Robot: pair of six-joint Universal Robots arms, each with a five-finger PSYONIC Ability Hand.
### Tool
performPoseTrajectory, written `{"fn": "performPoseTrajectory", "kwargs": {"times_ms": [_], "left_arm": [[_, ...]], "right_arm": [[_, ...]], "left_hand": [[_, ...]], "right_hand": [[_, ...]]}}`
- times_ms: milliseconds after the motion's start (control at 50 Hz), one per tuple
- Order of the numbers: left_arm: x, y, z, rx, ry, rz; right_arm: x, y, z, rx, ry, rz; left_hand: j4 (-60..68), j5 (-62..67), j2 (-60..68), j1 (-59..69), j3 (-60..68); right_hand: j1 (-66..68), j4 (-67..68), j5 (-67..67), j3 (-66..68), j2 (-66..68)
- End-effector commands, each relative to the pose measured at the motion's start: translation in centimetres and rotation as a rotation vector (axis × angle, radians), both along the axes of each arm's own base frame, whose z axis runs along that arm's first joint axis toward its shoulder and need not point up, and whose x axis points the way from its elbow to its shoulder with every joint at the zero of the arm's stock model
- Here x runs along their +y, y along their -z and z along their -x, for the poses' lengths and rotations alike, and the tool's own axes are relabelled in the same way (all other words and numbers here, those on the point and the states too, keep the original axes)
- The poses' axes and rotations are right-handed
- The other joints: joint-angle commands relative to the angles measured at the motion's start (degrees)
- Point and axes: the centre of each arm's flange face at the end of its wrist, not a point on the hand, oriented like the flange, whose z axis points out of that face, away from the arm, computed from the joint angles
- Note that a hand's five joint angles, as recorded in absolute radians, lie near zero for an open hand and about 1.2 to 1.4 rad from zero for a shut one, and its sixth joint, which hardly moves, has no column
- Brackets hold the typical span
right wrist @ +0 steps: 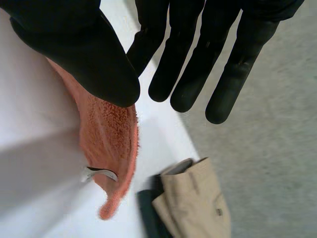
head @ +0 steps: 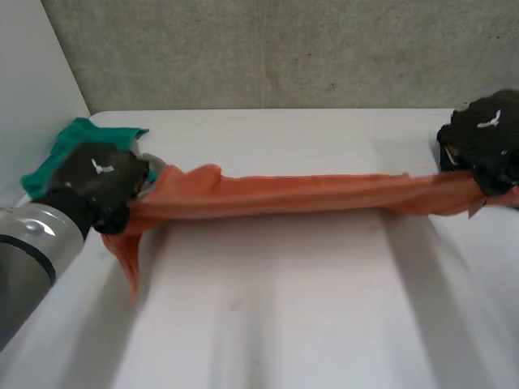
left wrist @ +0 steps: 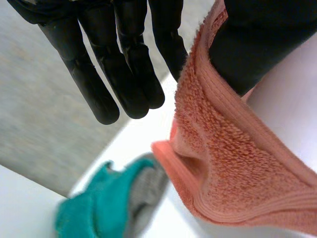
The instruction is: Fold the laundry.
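One orange terry towel (head: 300, 194) stretches as a taut, bunched band across the middle of the frame, lifted well above the white desk (head: 284, 316). The left robot hand (head: 101, 182), at centre left, pinches one end between its thumb and straight fingers. The right robot hand (head: 486, 142), at upper right, pinches the other end the same way. No fold looks made in the towel yet; spreading and folding remain. A green cloth (head: 77, 139) at upper left looks unfolded too, while a beige garment (right wrist: 195, 203) beyond the right fingertips looks folded.
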Motion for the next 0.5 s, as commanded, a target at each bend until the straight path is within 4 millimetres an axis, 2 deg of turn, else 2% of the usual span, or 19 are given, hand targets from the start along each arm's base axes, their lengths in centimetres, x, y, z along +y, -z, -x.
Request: {"fn": "performPoseTrajectory", "kwargs": {"times_ms": [20, 80, 180, 280, 300, 400, 500], "left_arm": [[-4.1, 6.8, 0.5, -0.054, -0.029, -0.143], [-7.3, 8.9, 0.2, -0.063, -0.063, -0.151], [-9.9, 9.8, 0.8, -0.063, -0.07, -0.139], [-10.0, 9.4, 1.7, -0.047, -0.052, -0.123], [-9.9, 9.4, 1.8, -0.047, -0.048, -0.123], [-9.2, 9.5, 2.2, -0.052, -0.034, -0.133], [-8.7, 10.2, 1.8, -0.062, -0.038, -0.16]], "right_arm": [[-3.1, 8.7, -0.7, 0.073, -0.004, -0.295], [-4.7, 11.3, -1.0, 0.073, 0.014, -0.362], [-6.7, 12.7, -1.3, -0.008, 0.077, -0.388], [-7.3, 13.7, -1.0, -0.053, 0.131, -0.435], [-7.3, 13.7, -1.0, -0.063, 0.135, -0.446], [-6.5, 13.4, -0.9, -0.074, 0.147, -0.504], [-5.6, 13.1, -0.6, -0.06, 0.156, -0.583]], "left_hand": [[11.27, 13.87, 11.48, 13.06, 11.76], [11.27, 13.87, 11.48, 13.06, 11.76], [11.27, 13.87, 11.48, 13.06, 11.76], [11.27, 13.87, 11.48, 13.06, 11.76], [11.27, 13.87, 11.48, 13.06, 11.76], [11.27, 13.87, 11.48, 13.06, 11.76], [11.27, 13.87, 11.48, 13.06, 11.76]], "right_hand": [[14.83, 11.21, 11.4, 11.59, 12.91], [14.83, 11.21, 11.4, 11.59, 12.91], [14.83, 11.21, 11.4, 11.59, 12.91], [12.23, 8.6, 8.79, 8.98, 10.3], [0.54, -3.08, -2.89, -2.7, -1.38], [-21.06, -24.68, -24.5, -24.31, -22.99], [-28.5, -32.12, -31.93, -31.75, -30.42]]}}
